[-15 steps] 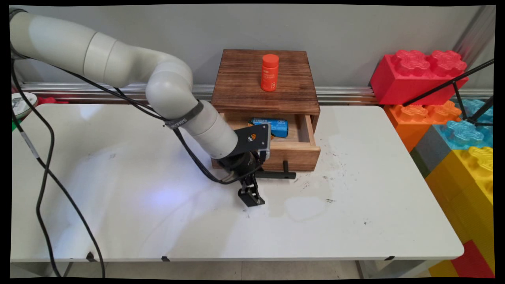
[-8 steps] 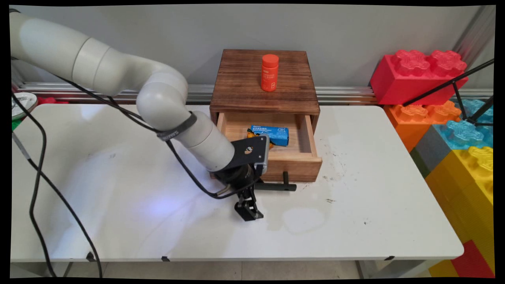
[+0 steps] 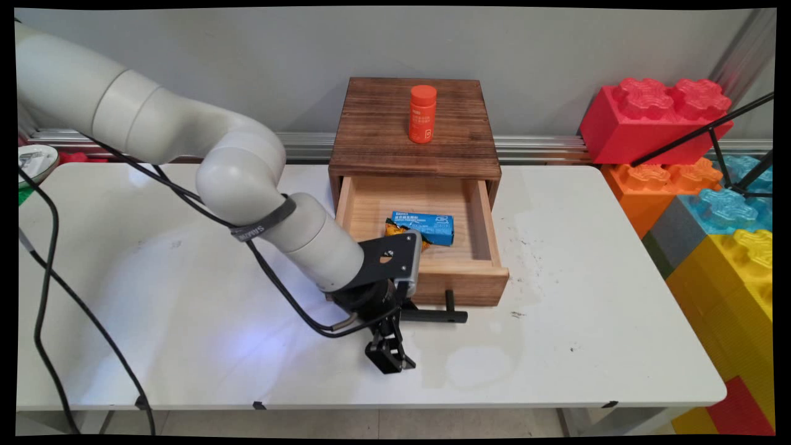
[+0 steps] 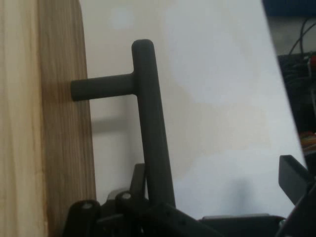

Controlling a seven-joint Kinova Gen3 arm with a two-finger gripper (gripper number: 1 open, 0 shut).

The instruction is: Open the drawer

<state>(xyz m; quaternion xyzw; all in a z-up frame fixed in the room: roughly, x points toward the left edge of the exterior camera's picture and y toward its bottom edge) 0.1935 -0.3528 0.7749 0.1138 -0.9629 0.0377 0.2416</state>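
A wooden drawer box [image 3: 415,133] stands at the table's back, with an orange bottle [image 3: 422,114] upright on top. Its drawer [image 3: 460,281] is pulled far out; a blue packet [image 3: 423,227] lies inside over something orange. My gripper [image 3: 389,358] sits low at the left end of the black T-shaped handle [image 3: 434,316]. In the hand view the handle bar [image 4: 148,123] runs down into the gripper [image 4: 217,170], which is open. The left finger [image 4: 139,178] lies between the bar and the drawer front [image 4: 64,148]. The right finger [image 4: 295,177] stands far off.
Big toy bricks, red [image 3: 655,117], orange [image 3: 664,179], blue [image 3: 726,207] and yellow [image 3: 741,272], are stacked past the table's right edge. A black tripod leg [image 3: 704,133] crosses them. Black cables [image 3: 49,296] hang over the table's left side. A metal rail [image 3: 537,148] runs along the wall.
The drawer has slid further out toward the near side, uncovering more of the blue packet. My gripper and arm moved the same way with the handle.
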